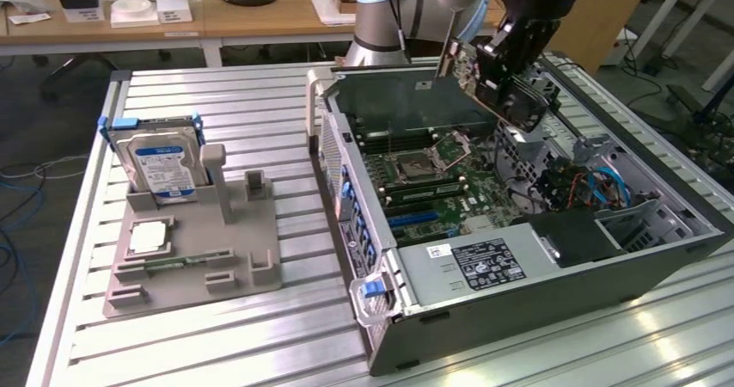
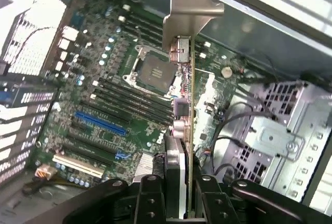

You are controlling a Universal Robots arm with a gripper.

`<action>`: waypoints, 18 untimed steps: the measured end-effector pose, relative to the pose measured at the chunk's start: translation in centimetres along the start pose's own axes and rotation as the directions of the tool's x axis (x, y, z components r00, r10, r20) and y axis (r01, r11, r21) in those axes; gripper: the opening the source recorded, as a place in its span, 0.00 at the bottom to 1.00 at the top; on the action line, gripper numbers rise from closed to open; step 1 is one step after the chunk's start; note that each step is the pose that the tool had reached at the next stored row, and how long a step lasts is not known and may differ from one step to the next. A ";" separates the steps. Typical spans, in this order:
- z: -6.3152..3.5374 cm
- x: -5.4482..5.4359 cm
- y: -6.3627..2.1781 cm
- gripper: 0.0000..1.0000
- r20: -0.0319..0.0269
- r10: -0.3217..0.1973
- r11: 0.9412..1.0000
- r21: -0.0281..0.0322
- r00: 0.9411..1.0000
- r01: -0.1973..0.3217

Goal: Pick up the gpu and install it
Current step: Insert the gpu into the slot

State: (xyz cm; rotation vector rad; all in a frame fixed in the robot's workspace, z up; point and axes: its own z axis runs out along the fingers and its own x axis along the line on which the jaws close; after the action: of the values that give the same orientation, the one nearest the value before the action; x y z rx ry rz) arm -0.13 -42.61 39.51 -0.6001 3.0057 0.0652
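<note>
Pickup done: gripper fingers clamped narrow on the gpu, card on edge, metal bracket at its far end | location: upper right of exterior frame, above the open computer case, over the motherboard | remaining: card not yet seated in any slot

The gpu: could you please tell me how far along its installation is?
Done: the gpu is picked up, clamped in the gripper. In hand: it hangs edge-on over the motherboard of the open computer case. Left: it is not yet seated in any slot.
</note>
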 end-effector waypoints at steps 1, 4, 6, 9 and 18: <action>0.01 0.0 0.00 0.28 -0.003 -0.041 0.999 0.000 0.999 0.041; 0.03 0.0 -0.01 0.28 -0.016 -0.095 0.995 0.012 0.995 0.095; 0.05 0.0 0.00 0.28 -0.023 -0.116 0.993 0.019 0.993 0.116; 0.06 0.0 0.00 0.28 -0.040 -0.145 0.988 0.040 0.989 0.147; 0.29 0.0 -0.01 0.28 -0.046 -0.300 0.953 0.028 0.953 0.302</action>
State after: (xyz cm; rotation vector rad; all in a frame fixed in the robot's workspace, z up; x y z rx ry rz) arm -0.14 -42.61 39.22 -1.0595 2.9068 -0.0183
